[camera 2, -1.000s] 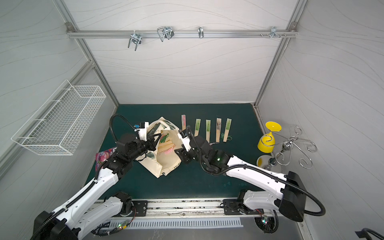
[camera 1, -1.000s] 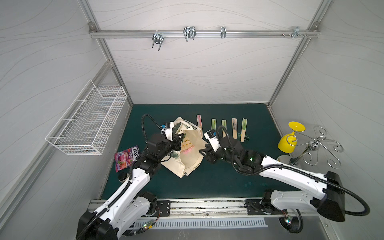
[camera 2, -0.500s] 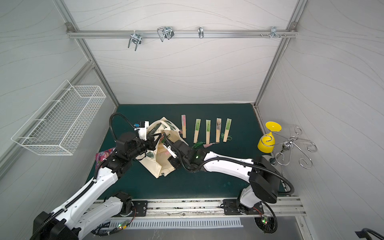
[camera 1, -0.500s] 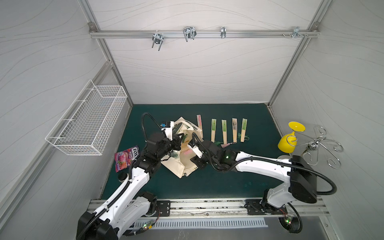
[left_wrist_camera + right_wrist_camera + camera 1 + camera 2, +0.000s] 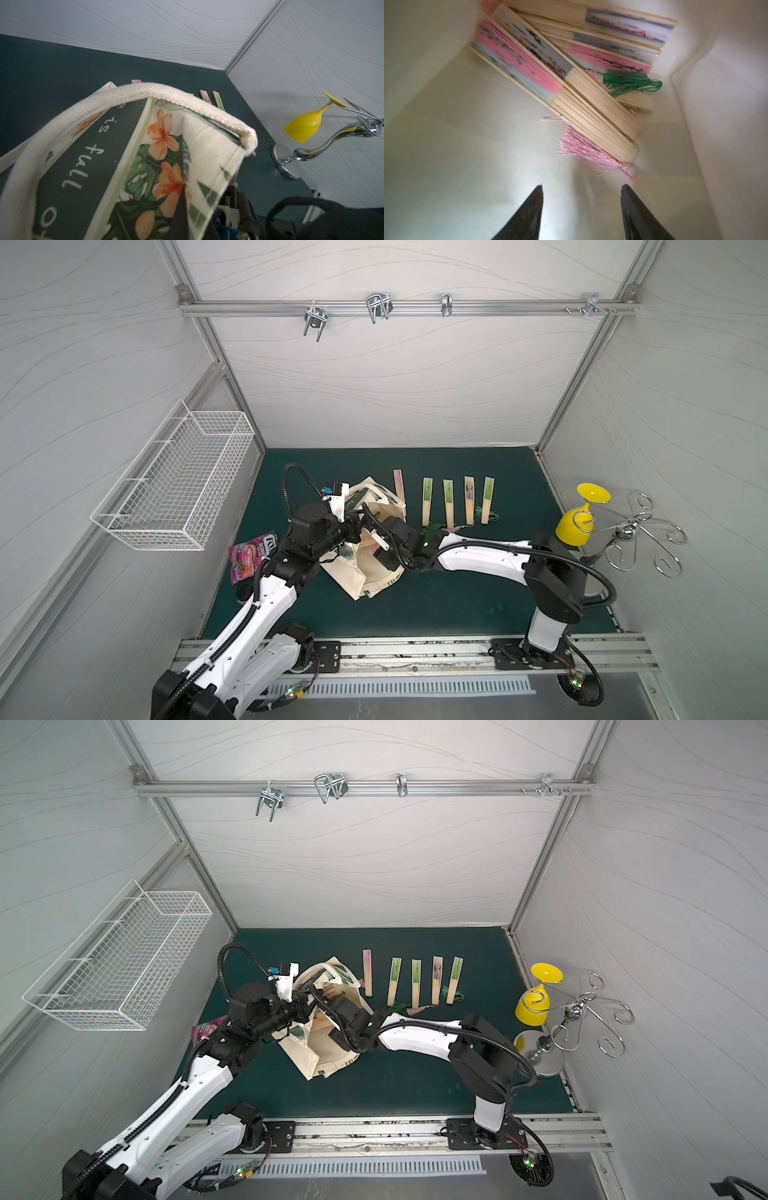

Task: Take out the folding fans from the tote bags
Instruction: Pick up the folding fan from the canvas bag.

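Five slim closed bamboo folding fans (image 5: 448,506) lie outside the one cream canvas tote bag (image 5: 361,572); at least five more fans (image 5: 554,83) are inside it. There is one white wire basket (image 5: 178,485), one pink snack packet (image 5: 248,558), one yellow plastic goblet (image 5: 579,518) and one chrome wire stand (image 5: 631,531).

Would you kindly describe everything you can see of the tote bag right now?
The tote bag is cream canvas with a woven cream handle and a dark green side printed with orange flowers, leaves and white lettering. It lies tipped and crumpled on the green mat. The left gripper is shut on its rim; the right gripper, open, reaches inside, where several folding fans lie against its pale lining.
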`<action>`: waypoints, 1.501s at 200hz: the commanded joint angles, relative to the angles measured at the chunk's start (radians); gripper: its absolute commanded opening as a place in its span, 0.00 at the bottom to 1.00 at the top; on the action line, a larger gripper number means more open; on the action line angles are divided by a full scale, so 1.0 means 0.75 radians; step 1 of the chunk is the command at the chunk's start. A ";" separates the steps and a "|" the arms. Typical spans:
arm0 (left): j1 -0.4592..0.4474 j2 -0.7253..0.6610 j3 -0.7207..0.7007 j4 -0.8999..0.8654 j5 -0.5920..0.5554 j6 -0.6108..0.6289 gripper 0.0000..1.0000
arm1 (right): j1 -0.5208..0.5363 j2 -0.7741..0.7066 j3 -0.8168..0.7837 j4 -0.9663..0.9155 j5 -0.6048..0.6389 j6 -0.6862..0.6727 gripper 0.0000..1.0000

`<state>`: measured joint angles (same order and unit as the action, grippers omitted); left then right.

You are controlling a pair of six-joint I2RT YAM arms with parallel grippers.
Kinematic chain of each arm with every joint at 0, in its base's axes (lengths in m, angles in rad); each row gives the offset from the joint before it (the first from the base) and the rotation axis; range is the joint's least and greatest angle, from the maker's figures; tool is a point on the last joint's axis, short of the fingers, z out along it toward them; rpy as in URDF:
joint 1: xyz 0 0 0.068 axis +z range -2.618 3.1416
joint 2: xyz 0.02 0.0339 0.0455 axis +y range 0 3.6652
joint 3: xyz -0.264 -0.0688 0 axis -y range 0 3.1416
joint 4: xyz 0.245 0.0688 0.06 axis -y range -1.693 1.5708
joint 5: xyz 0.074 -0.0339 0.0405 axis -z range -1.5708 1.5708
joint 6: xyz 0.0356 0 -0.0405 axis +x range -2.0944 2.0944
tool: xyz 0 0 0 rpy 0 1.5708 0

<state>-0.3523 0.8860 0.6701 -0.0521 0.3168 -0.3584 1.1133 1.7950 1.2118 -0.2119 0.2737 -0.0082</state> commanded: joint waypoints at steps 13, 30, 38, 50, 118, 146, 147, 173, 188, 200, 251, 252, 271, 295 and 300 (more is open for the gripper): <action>-0.005 -0.028 0.095 0.128 0.083 0.006 0.00 | 0.011 0.066 0.020 0.008 0.125 -0.107 0.61; -0.005 -0.022 0.099 0.138 0.086 -0.008 0.00 | 0.028 0.072 -0.019 0.069 0.162 -0.158 0.61; -0.005 -0.020 0.101 0.141 0.090 -0.014 0.00 | 0.037 0.073 -0.041 0.102 0.171 -0.176 0.60; -0.005 -0.018 0.106 0.144 0.102 -0.017 0.00 | 0.043 0.082 -0.055 0.129 0.178 -0.191 0.60; -0.005 -0.030 0.123 0.125 0.139 -0.028 0.00 | 0.049 0.214 0.005 0.264 0.268 -0.346 0.67; -0.005 -0.027 0.119 0.133 0.159 -0.047 0.00 | 0.063 0.258 0.026 0.352 0.302 -0.436 0.71; -0.005 -0.026 0.119 0.133 0.159 -0.047 0.00 | 0.062 0.261 0.026 0.355 0.303 -0.440 0.71; -0.006 -0.018 0.117 0.147 0.177 -0.061 0.00 | 0.068 0.325 0.071 0.414 0.340 -0.524 0.72; -0.005 -0.015 0.117 0.156 0.195 -0.064 0.00 | 0.071 0.361 0.100 0.441 0.351 -0.576 0.72; -0.005 -0.011 0.117 0.165 0.207 -0.068 0.00 | 0.074 0.387 0.120 0.455 0.348 -0.614 0.72; -0.005 -0.023 0.116 0.146 0.184 -0.053 0.00 | 0.076 0.393 0.145 0.437 0.291 -0.656 0.50; -0.005 -0.024 0.116 0.146 0.183 -0.051 0.00 | 0.076 0.393 0.144 0.435 0.290 -0.654 0.50; -0.005 -0.029 0.117 0.131 0.159 -0.038 0.00 | 0.077 0.353 0.116 0.418 0.273 -0.630 0.38; -0.005 -0.022 0.123 0.119 0.137 -0.026 0.00 | 0.078 0.281 0.070 0.390 0.248 -0.585 0.28; -0.005 -0.021 0.125 0.117 0.129 -0.025 0.00 | 0.078 0.268 0.059 0.385 0.244 -0.574 0.27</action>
<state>-0.3286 0.8864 0.6891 -0.0662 0.3401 -0.3882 1.1412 2.0605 1.2793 0.1246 0.4976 -0.4416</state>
